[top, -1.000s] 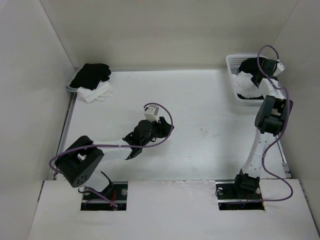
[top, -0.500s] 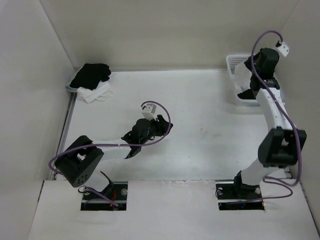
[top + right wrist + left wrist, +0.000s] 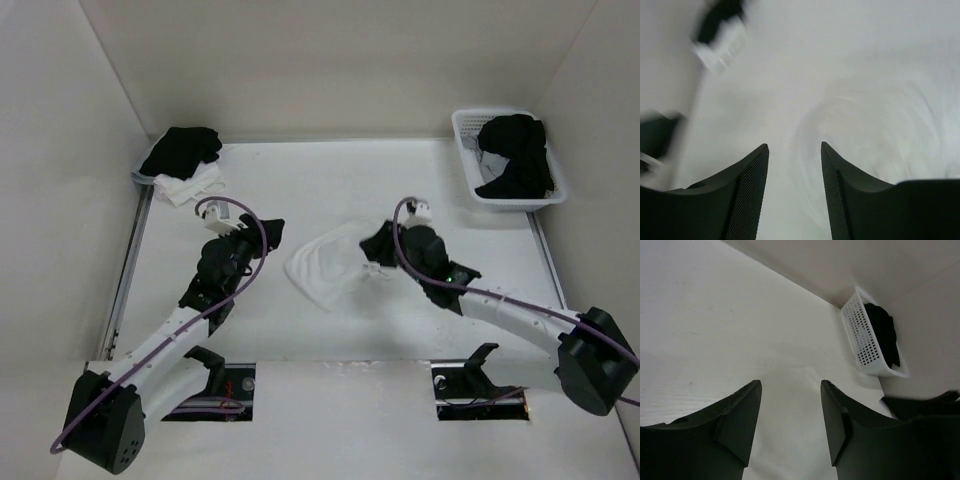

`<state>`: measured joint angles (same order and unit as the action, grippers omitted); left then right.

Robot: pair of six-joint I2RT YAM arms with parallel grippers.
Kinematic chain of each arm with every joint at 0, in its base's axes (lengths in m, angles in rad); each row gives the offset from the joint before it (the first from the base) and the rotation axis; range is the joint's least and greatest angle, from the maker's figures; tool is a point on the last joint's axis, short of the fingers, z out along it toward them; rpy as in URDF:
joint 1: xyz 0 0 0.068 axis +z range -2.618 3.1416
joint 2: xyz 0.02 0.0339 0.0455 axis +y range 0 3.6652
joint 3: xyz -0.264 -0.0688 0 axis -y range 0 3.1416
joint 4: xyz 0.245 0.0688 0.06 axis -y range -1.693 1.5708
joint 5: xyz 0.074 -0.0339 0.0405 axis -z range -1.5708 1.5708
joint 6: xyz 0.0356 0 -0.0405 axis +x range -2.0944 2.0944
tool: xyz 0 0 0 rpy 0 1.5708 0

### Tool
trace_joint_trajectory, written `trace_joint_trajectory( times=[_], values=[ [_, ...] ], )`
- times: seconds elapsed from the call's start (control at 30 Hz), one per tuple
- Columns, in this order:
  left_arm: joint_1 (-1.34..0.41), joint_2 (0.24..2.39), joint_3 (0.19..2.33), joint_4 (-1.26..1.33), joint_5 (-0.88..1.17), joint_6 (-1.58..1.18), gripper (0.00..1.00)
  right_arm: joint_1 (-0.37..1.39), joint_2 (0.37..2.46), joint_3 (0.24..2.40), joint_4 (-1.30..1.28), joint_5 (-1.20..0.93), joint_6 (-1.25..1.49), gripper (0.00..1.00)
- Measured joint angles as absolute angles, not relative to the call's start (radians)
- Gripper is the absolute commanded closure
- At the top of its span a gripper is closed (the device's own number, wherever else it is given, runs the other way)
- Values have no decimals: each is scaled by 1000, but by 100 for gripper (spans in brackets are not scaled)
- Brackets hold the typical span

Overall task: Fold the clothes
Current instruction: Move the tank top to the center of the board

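The clothes [image 3: 325, 268], a thin white top, lie crumpled on the table between my two grippers. My left gripper [image 3: 265, 232] hovers just left of the top, open and empty. In the left wrist view the gripper [image 3: 791, 382] has the white fabric [image 3: 790, 415] on the table beyond its fingers. My right gripper [image 3: 368, 255] is at the top's right edge, also open. The right wrist view is blurred. That gripper [image 3: 795, 145] has nothing between its fingers, and the pale fabric [image 3: 875, 115] lies below and to the right.
A white basket [image 3: 467, 160] at the back right holds black garments [image 3: 515, 155]. A pile of a black garment over a white one [image 3: 182, 160] sits at the back left corner. White walls close in the table on three sides.
My right arm swung from the basket down to the middle of the table and opened. The white top now lies there. My left arm pulled back to the left.
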<state>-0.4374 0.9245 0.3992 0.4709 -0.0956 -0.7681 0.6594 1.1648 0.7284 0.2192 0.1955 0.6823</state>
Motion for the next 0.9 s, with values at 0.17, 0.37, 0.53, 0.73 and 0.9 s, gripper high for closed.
trace_joint_trajectory(
  times=[0.17,0.37,0.53,0.73,0.9],
  values=[
    [-440,878,357,309,-135,-767,69,734,1103,475,78,221,764,87],
    [-645,945,349,166,-181,-714,70,748,1065,453,59,268,816,61],
    [-769,991,349,47,-336,-688,61,860,1146,478,36,257,821,54],
    [-722,937,349,12,-413,-703,67,1023,1319,597,77,238,820,53],
    [-752,930,348,-62,-404,-723,69,989,1344,605,96,302,816,50]
  ],
)
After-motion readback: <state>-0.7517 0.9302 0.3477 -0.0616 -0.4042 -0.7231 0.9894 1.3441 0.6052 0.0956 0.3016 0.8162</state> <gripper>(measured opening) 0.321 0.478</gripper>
